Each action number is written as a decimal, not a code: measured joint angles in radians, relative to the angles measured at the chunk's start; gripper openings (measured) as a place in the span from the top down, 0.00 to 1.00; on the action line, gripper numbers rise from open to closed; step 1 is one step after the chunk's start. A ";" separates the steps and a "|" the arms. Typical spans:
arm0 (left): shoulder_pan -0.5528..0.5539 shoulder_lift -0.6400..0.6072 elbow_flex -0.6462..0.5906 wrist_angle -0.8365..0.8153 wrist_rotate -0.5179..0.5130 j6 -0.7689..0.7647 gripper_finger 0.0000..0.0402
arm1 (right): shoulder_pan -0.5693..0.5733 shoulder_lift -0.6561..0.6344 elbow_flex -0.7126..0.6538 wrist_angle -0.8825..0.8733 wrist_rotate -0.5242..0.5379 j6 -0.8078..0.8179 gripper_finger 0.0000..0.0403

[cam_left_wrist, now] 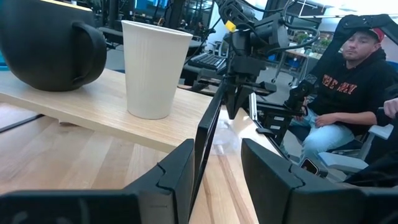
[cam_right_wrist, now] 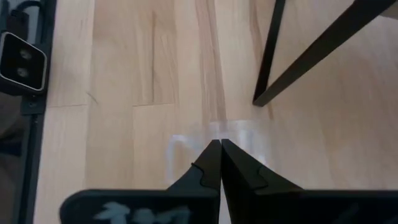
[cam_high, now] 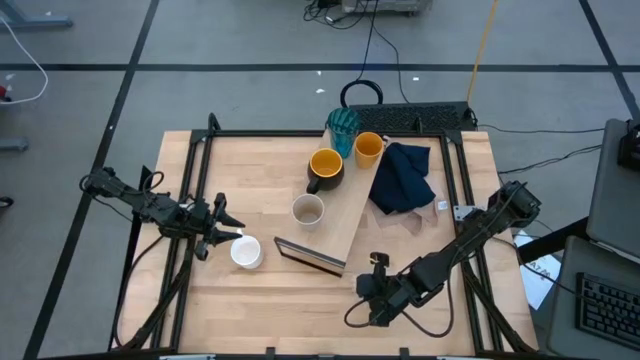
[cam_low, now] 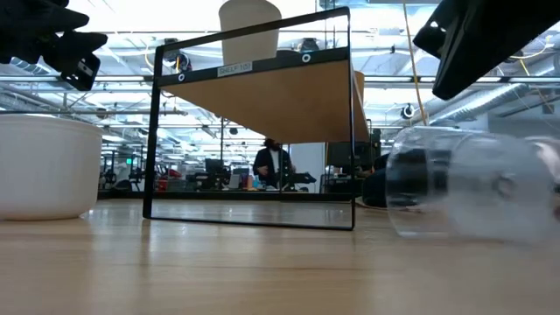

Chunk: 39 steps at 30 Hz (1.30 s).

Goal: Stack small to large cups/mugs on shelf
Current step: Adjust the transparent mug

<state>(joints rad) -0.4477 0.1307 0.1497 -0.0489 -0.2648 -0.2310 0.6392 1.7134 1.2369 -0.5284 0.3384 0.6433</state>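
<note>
Cups on shelf: teal tumbler (cam_high: 343,128), orange cup (cam_high: 368,148), dark mug with yellow inside (cam_high: 325,168) and beige cup (cam_high: 308,210) stand in a row along the shelf (cam_high: 350,215), all well ahead of both claws.
Cups off shelf: white mug (cam_high: 246,251) and clear glass (cam_right_wrist: 217,138), both on the surface (cam_high: 260,310).
White mug: upright, well below the left claw's tips, not between them.
Clear glass: lying on its side, right under and just beyond the right claw's tips.
Left claw (cam_left_wrist: 217,149): fingers apart, nothing between them; it faces the shelf's dark end edge, with the beige cup ahead of it.
Right claw (cam_right_wrist: 219,149): fingers pressed together, holding nothing, pointing down at the glass.
Step in hand: judged as picking up one of the last two vessels; four of six look placed.
Next move, right: the claw must spread before it can take the glass; a smooth vessel on its side may roll away.
Next move, left: the claw must tilt down and lower to straddle the mug's wall.
Size order on shelf: cannot tell whether it is right.
</note>
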 joint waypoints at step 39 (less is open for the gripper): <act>-0.066 0.747 0.082 0.805 0.116 0.349 0.67 | 0.004 -0.345 0.000 -0.100 0.428 -0.293 1.00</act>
<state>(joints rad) -0.5137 0.8775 0.2317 0.7566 -0.1492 0.1185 0.6430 1.3681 1.2366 -0.6287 0.7668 0.3499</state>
